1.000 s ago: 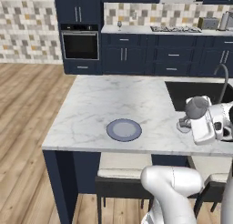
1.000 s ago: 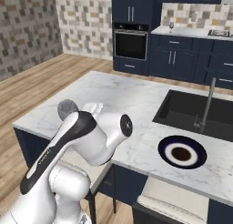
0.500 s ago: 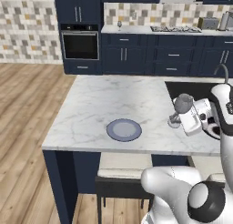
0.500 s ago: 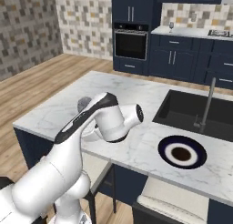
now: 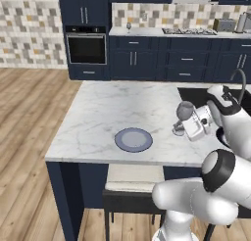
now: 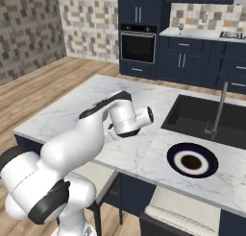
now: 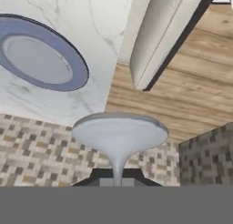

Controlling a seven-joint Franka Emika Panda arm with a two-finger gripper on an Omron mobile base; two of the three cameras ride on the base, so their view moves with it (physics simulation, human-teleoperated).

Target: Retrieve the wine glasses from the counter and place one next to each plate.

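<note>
Wine glass sits clamped by its stem in my gripper, bowl sticking out past the fingertips, held above the marble island just right of the pale blue-grey plate. I see the second glass far back on the counter.

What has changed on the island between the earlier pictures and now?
The gripper, shut on a wine glass, swung left over the island toward the blue-grey plate. Both plates, including the navy-ringed plate, and the other wine glass on the counter stayed put.
</note>
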